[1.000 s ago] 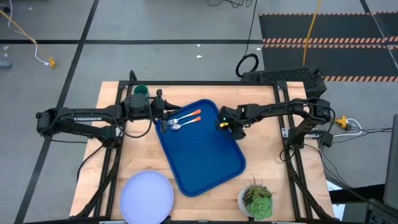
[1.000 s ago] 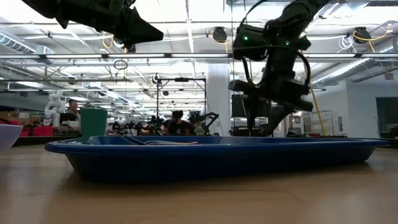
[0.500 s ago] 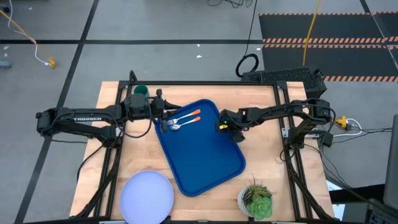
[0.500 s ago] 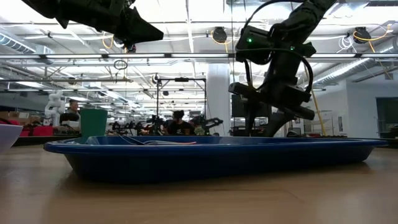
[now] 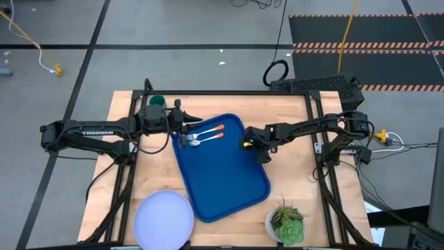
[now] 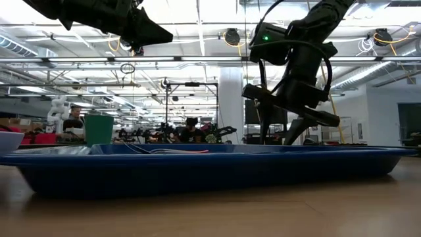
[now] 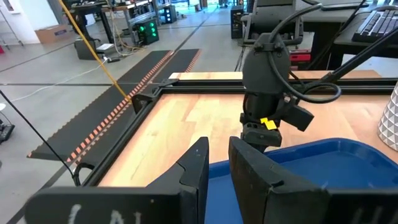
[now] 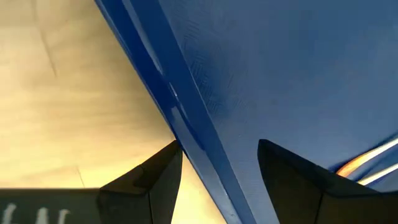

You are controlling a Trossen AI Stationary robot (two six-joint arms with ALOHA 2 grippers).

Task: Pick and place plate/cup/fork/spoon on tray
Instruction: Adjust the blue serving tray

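Note:
The blue tray (image 5: 222,170) lies aslant on the table's middle. The orange-handled fork and spoon (image 5: 208,132) lie side by side on its far left part. My right gripper (image 5: 259,144) is at the tray's right rim and is part open around it. My left gripper (image 5: 182,130) hovers part open over the tray's far left corner and holds nothing. The dark green cup (image 5: 157,101) stands on the table behind my left arm. The pale plate (image 5: 163,219) rests on the table at the near left. My right gripper straddles the tray's raised right rim (image 8: 186,134), near the tray's far end. One finger (image 8: 149,180) is outside on the wood side and one finger (image 8: 298,177) is inside over the tray floor. The fingers slant down from the table's right. The tray rests on the table.
A white pot with a green plant (image 5: 286,223) stands near the tray's near right corner. A black frame runs along the table's far edge and sides. Bare wood lies between the tray and the plate and to the right of the tray.
My right gripper has tipped and shifted slightly toward the near edge. The tray has slid on the table: its near end has swung toward the table's left and near edges, while its far end with the fork and spoon has hardly moved.

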